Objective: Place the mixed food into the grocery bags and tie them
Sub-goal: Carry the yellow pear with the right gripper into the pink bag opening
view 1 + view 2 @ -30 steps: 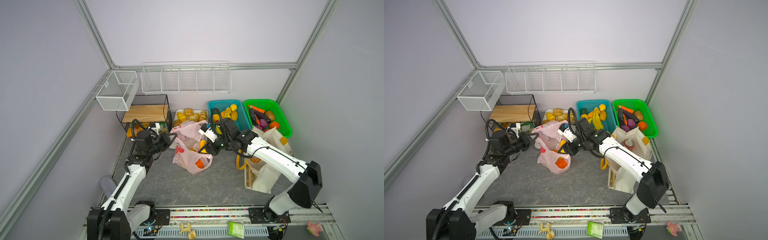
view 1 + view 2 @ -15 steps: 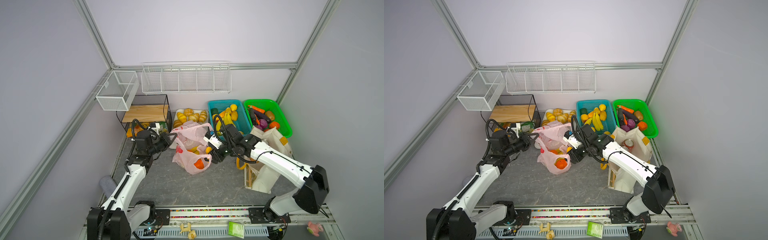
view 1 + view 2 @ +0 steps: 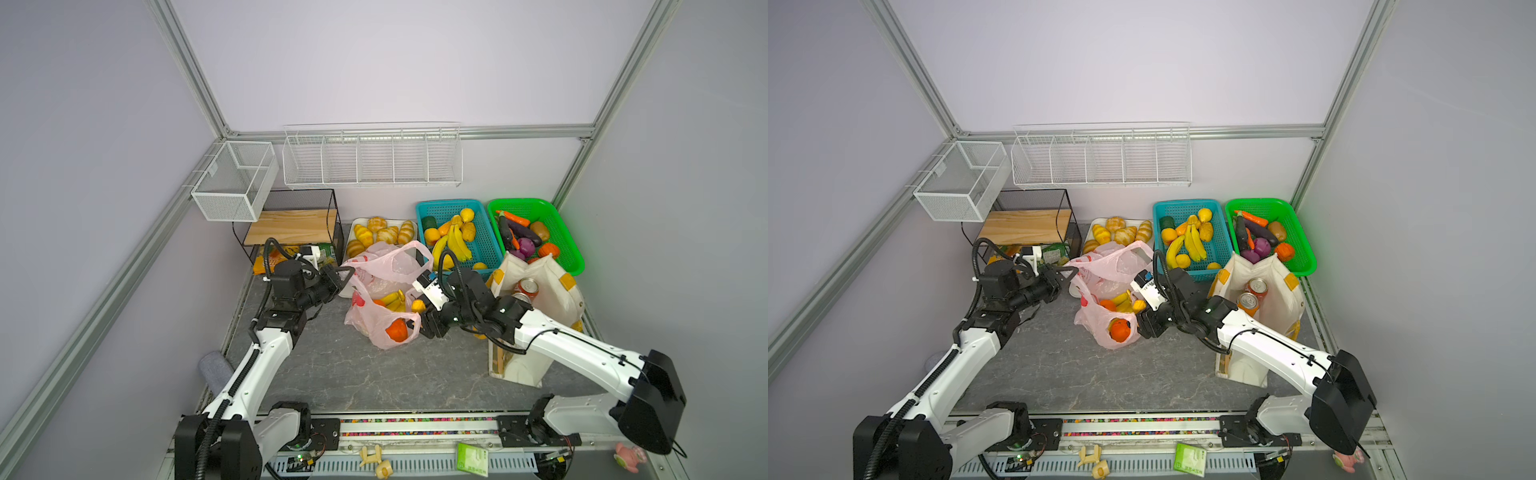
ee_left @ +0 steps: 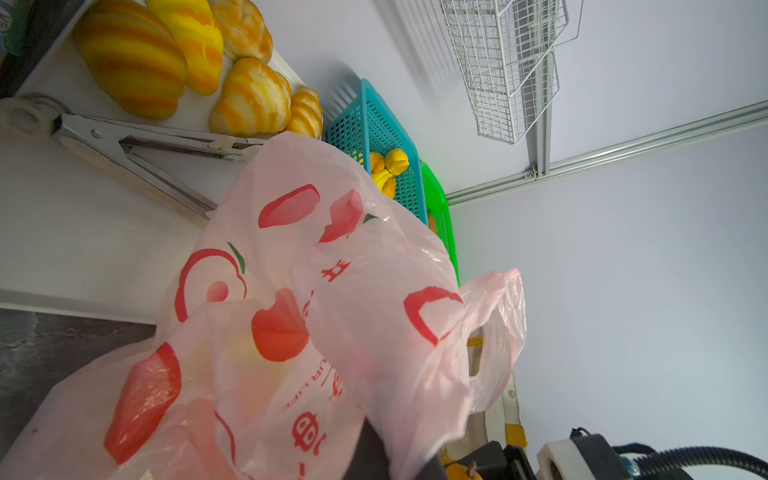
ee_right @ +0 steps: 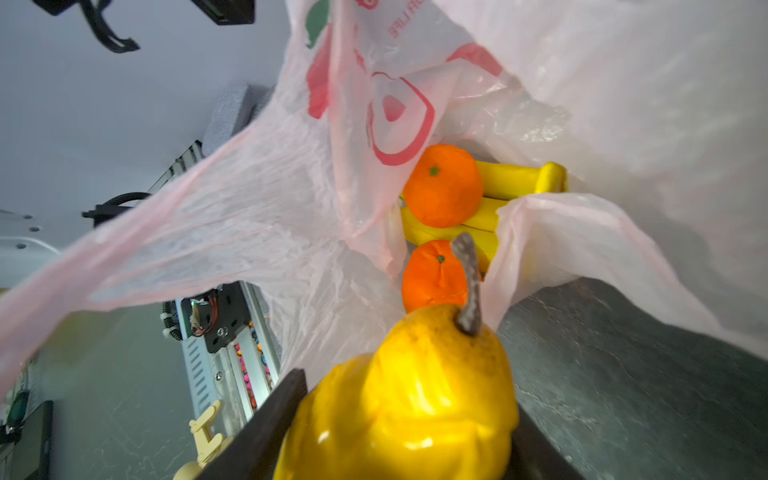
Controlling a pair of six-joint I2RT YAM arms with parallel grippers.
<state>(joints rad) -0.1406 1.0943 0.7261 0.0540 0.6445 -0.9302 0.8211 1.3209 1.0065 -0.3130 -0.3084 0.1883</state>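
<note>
Grey tabletop [image 3: 332,374]: held pear [image 5: 399,407], stem toward pink bag [image 5: 249,232] opening.

Bright, even, diffuse light fills both top views; shadows on the grey worktop [image 3: 332,374] stay faint. Wide-angle stretch shows toward the edges. In the wrist views the near things blur: the pear [image 5: 399,399], with small glare spots, and the pink bag [image 4: 291,353].

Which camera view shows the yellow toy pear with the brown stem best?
The right wrist view: the yellow toy pear fills the foreground, stem clear. Both top views show a yellow spot by the pink plastic bag. The left wrist view barely catches it.
</note>
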